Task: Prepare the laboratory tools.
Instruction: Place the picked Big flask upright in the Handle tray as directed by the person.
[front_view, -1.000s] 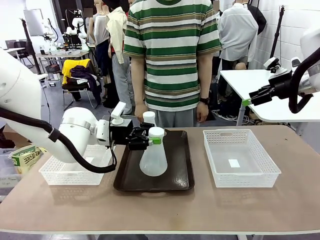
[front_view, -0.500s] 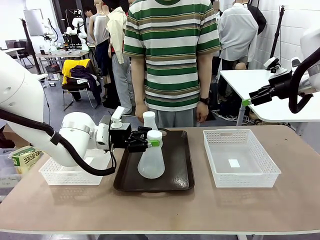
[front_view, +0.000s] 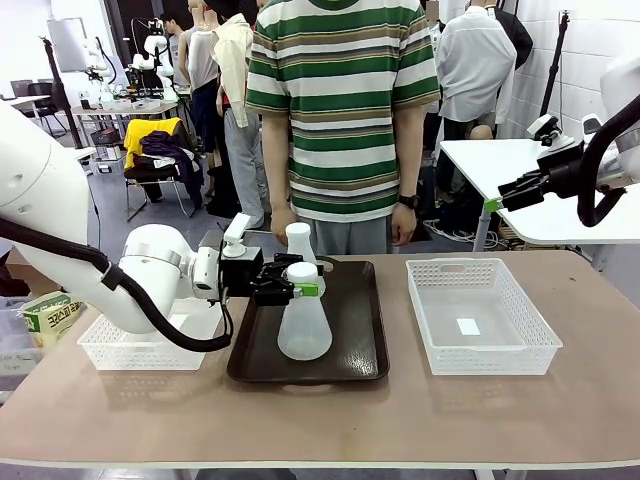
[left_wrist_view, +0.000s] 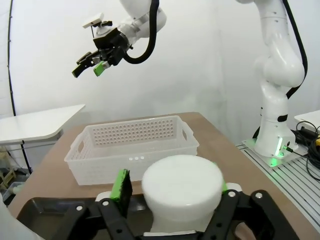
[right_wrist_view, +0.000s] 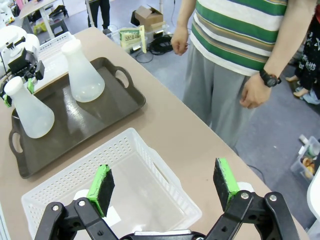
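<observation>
**Inspector:** Report the left hand.

**Assistant:** It sits at the neck of the near conical flask, reaching in from 9 o'clock. A second ago the pads were clamped on the neck and the flask hung a little higher. Now the flask stands upright with its base flat on the dark brown tray. The left wrist view shows a sliver of gap between one green pad and the flask's white cap. The fingers have come apart and flank the neck without gripping it.

**Inspector:** And the second flask?

**Assistant:** It is on the same tray, upright, at 12 o'clock of the near one and close behind it. It has not moved.

**Inspector:** The right hand?

**Assistant:** It is spread wide and empty. It is held high above the surface, roughly over the right mesh basket. It is unchanged over the last second.

**Inspector:** What about the person?

**Assistant:** The person stands at 12 o'clock of the tray with arms down, taking no part.

**Inspector:** What does this mean for the task?

**Assistant:** In my judgement the placement of this flask is complete and a release is under way. Both flasks are now on the tray. The left mesh basket, at 9 o'clock of the tray, holds no flask. The risk is that a pad catches under the cap as the hand backs out and tips the flask.
</observation>
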